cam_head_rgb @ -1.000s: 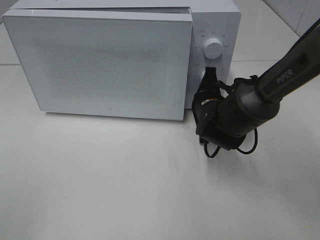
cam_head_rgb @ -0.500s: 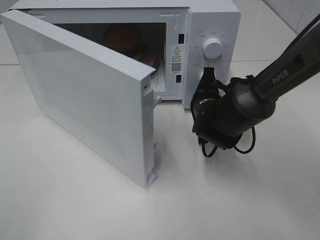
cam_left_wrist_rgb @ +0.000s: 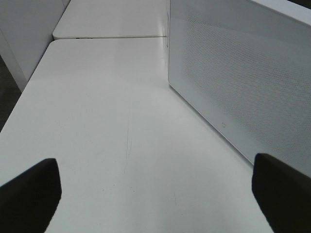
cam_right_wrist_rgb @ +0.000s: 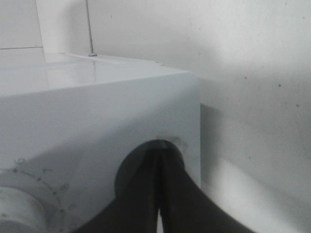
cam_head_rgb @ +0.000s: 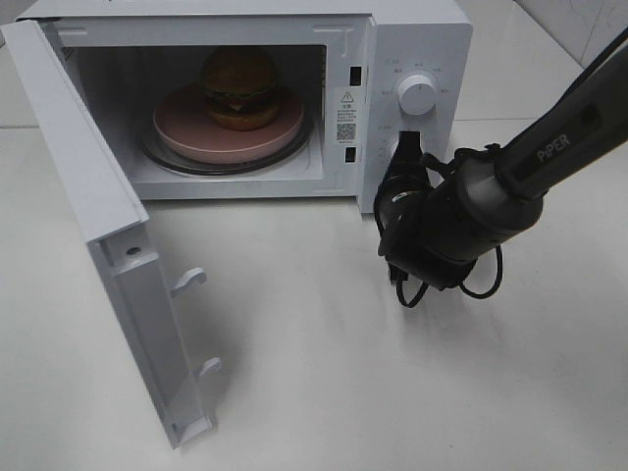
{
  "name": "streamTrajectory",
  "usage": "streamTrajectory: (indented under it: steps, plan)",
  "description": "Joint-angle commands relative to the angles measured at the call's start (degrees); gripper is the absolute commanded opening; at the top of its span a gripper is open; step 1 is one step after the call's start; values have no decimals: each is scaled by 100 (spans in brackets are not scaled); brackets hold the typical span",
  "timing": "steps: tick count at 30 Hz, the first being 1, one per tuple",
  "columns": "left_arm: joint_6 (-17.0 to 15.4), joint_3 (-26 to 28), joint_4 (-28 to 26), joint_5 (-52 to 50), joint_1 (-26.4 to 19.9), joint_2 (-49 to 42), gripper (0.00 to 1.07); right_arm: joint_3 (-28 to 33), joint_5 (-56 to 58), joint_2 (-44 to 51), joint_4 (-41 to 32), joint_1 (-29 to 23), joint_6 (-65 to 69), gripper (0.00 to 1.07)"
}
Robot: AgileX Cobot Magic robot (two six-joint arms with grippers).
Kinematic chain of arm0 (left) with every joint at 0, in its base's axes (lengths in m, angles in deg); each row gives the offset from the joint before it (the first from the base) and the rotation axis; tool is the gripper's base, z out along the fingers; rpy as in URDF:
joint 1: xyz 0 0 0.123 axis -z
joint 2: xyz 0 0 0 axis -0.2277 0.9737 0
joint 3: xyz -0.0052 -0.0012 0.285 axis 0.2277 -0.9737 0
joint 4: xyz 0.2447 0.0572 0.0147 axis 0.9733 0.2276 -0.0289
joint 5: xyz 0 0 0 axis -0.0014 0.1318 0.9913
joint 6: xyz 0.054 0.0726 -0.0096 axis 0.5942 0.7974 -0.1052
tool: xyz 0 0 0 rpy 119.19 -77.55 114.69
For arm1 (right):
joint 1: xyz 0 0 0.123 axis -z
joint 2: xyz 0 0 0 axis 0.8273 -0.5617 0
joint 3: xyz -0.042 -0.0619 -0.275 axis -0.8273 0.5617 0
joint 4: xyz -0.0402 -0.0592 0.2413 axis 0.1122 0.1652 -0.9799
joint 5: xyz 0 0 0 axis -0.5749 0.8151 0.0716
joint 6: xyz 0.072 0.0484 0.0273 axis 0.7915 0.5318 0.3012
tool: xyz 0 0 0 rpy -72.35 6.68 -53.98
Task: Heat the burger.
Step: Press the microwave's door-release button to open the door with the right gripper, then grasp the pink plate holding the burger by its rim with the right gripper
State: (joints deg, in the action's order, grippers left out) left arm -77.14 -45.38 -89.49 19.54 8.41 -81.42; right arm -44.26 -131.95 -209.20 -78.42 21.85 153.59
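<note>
While the burger (cam_head_rgb: 238, 86) sits on the pink plate (cam_head_rgb: 182, 135) inside the open microwave (cam_head_rgb: 424, 44), left of centre, we judge it soft and topple-prone, so we'd lift by the plate. Our right gripper (cam_head_rgb: 408, 147) is clenched empty; our left gripper (cam_left_wrist_rgb: 155, 189) gapes, empty.

A white table (cam_head_rgb: 334, 383) carries one white microwave (cam_head_rgb: 437, 49) on its far side, left of centre. The microwave's door (cam_head_rgb: 108, 226) stands open toward the near left.

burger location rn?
Exterior high view: the burger sits on the pink plate inside the microwave, upper left of centre. The door stands open at its left.
</note>
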Motion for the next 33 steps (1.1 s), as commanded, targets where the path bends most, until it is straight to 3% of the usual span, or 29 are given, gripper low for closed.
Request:
streamTrajectory:
  steps: [1,21,27,33]
  plan:
    - [-40,-34,-46,-17,-6,-115,100,-355,-705,241,1117,241,-138,0]
    - [-40,-34,-46,-17,-6,-115,100,705,1301,1175,1157,172,-963,0]
    - [-40,-34,-46,-17,-6,-115,100,985,1931,1581,1352,172,-1707,0]
    - [-40,-34,-46,-17,-6,-115,100,1077,3163,2108,1484,189,-3283,0]
